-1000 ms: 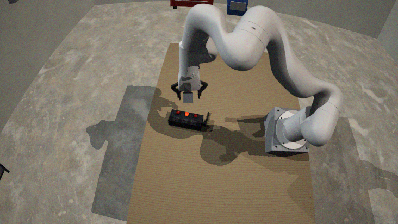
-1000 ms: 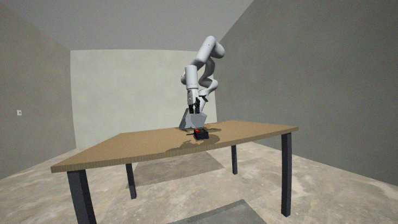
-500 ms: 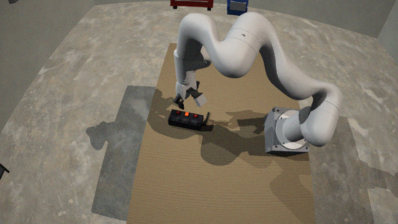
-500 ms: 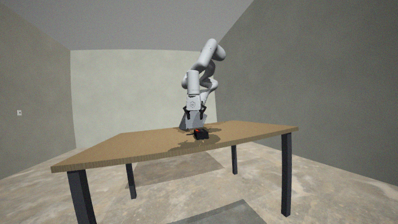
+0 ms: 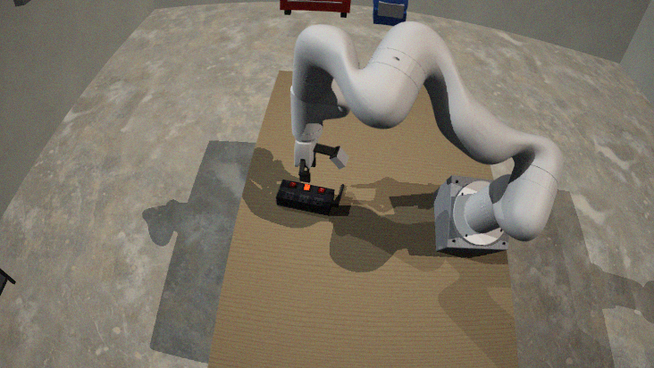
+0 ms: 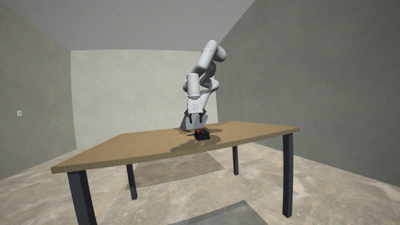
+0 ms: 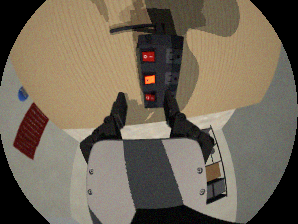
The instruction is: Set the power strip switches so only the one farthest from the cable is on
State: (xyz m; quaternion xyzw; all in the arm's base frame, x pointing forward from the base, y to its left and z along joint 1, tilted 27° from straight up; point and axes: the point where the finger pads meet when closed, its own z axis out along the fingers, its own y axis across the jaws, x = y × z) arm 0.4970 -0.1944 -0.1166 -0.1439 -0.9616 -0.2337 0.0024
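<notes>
A black power strip lies flat on the wooden table, right way up. Its cable stub is at the right end in the top view. It has three red switches. The middle switch glows bright orange. The switch by the cable and the farthest switch are darker red. My gripper points down just above the strip's end away from the cable. Its fingers stand apart with nothing between them.
The arm's grey base stands on the table to the right of the strip. A red cabinet and a blue box stand on the floor beyond the table's far end.
</notes>
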